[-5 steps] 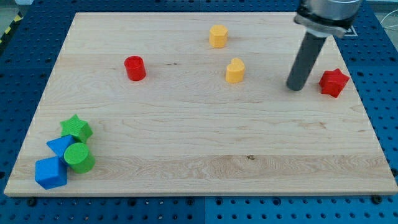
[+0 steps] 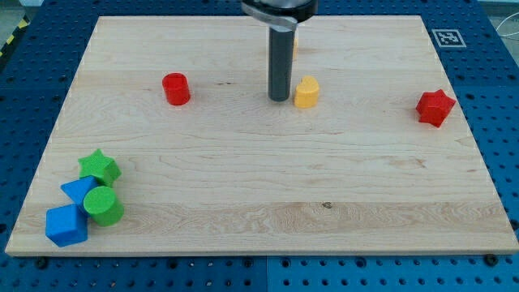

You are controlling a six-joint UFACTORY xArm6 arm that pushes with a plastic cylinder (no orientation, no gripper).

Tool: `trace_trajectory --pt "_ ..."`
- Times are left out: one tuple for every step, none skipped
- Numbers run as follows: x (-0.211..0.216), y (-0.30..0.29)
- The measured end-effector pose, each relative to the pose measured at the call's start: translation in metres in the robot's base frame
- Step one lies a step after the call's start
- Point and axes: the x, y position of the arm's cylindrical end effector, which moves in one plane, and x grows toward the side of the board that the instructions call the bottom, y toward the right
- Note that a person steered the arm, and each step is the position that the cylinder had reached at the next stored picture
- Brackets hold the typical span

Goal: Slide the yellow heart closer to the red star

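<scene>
The yellow heart [image 2: 306, 92] lies on the wooden board [image 2: 259, 186] a little above the middle. My tip [image 2: 279, 98] stands just to the heart's left, close beside it; I cannot tell if they touch. The red star [image 2: 435, 108] sits near the board's right edge, far to the right of the heart. The rod rises to the view's top and hides most of a second yellow block [image 2: 294, 38] behind it.
A red cylinder [image 2: 175, 88] stands at the upper left. At the lower left corner a green star [image 2: 100, 167], a green cylinder [image 2: 104, 205] and two blue blocks [image 2: 66, 225] cluster together. A marker tag [image 2: 447, 37] sits at the upper right corner.
My tip has moved from beside the red star, at the right, across to the left side of the yellow heart. No block has moved.
</scene>
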Motion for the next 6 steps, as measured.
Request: trace_trajectory --pt "0.005 0.028" --pt "0.015 0.048" --pt "0.019 0.077" --pt "0.023 0.106" --pt "0.015 0.110" --pt "0.004 0.111"
